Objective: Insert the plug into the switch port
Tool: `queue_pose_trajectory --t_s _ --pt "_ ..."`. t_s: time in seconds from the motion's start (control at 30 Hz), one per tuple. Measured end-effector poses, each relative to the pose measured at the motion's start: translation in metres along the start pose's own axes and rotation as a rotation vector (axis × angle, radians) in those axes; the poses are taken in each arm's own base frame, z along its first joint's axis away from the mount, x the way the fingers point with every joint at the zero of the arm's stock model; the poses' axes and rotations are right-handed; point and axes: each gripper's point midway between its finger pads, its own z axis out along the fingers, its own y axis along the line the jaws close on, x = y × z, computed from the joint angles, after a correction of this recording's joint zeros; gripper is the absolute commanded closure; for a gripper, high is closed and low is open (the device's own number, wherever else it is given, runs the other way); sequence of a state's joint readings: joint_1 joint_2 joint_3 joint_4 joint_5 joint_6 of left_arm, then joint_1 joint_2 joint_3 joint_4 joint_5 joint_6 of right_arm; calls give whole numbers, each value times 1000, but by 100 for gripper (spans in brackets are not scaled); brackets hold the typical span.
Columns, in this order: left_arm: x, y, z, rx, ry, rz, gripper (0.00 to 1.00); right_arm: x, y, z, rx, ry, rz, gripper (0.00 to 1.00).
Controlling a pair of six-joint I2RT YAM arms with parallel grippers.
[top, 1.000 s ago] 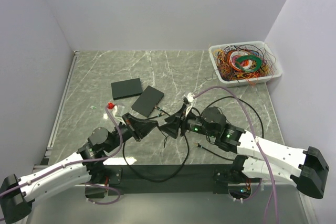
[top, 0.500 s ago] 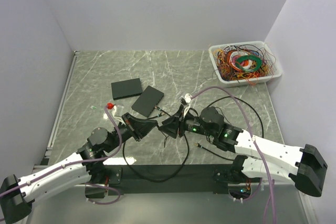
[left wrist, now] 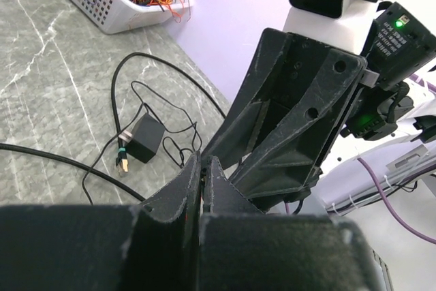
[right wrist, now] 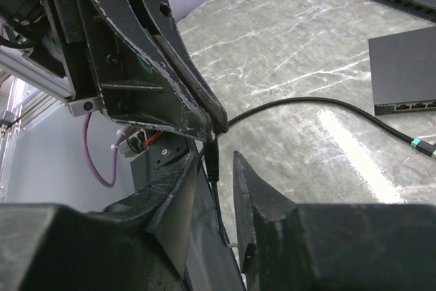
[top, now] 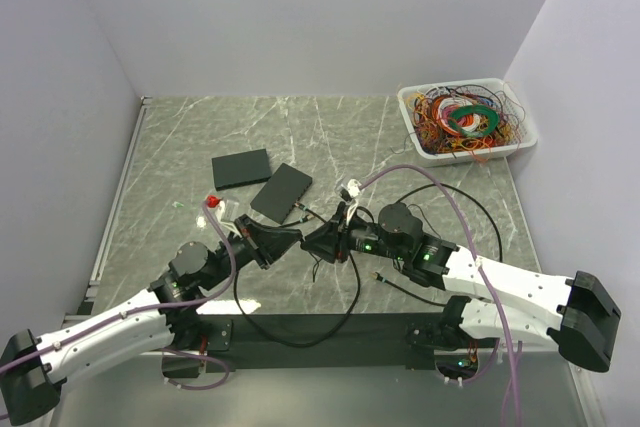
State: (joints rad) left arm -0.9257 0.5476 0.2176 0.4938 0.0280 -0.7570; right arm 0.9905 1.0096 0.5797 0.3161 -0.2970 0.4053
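The plug (right wrist: 212,161) is a thin black barrel on a black cable (top: 300,332). My left gripper (top: 297,238) is shut on the plug's upper end; its fingertips (left wrist: 202,163) are pressed together in the left wrist view. My right gripper (top: 319,243) faces it tip to tip. Its jaws (right wrist: 214,168) are open, one on each side of the plug, apart from it. Two flat black switches lie on the table: one (top: 281,192) nearer the grippers, ports showing in the right wrist view (right wrist: 402,76), and one (top: 241,168) further back left.
A white basket (top: 523,137) of coloured wires stands at the back right. A black power adapter (left wrist: 143,138) with looped cable lies by the right arm. A cable end with a teal band (right wrist: 422,146) lies near the nearer switch. Walls close in left, back and right.
My right gripper has moved a little left, closing up to the left gripper's tips. The left gripper holds still with the plug.
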Motion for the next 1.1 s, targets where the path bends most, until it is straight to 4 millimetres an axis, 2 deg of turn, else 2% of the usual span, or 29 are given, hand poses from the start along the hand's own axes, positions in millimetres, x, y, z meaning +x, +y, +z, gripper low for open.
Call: queue_pose_trajectory --t_s 0.53,0.6,0.77,1.1 --pt "-2 0 0 0 -11 -5 100 2 2 4 -16 8 10 84" --pt "-2 -1 0 1 -13 -8 99 2 2 4 -17 6 9 84" --pt "-2 0 0 -2 -16 -15 99 1 2 4 -18 3 11 74" --pt "-1 3 -1 -8 -17 -15 100 0 2 4 -13 -2 14 74"
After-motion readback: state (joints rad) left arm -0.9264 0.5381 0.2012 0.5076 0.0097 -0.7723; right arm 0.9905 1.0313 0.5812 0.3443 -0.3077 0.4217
